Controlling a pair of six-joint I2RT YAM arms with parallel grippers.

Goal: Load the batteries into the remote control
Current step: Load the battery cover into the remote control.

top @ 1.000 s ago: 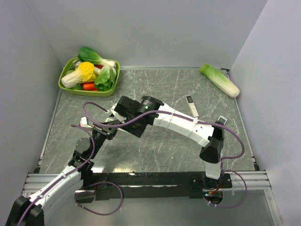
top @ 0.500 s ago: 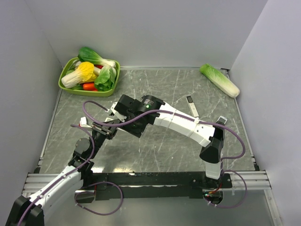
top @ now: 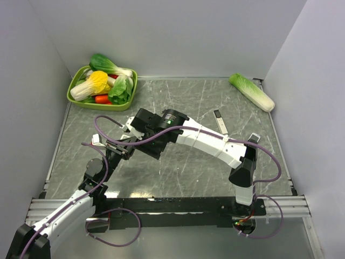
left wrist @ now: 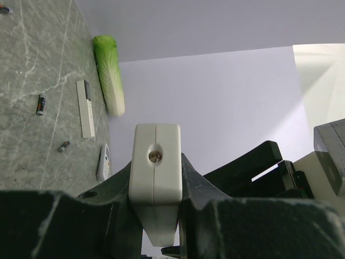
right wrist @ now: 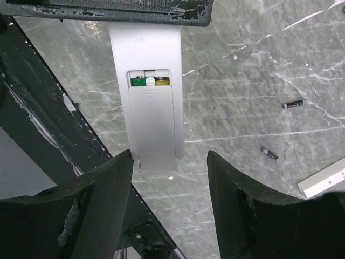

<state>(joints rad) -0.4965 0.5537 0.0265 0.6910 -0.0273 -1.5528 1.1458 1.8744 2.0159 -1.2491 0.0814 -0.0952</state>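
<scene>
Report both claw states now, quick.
Left claw: closed on the remote control.
Right claw: open, straddling the remote's near end, holding nothing.

no readable text — none legible.

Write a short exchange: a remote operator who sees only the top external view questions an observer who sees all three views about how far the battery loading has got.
Operator: From above I can't see the work. Is anything loaded yet?
Observer: Yes. The right wrist view shows two batteries sitting in the recess of the remote control, with the cover leaving only their ends showing.
Operator: Is the right hand gripping that cover?
Observer: No. The right hand is open, one finger on each side of the remote control's cover end.
</scene>
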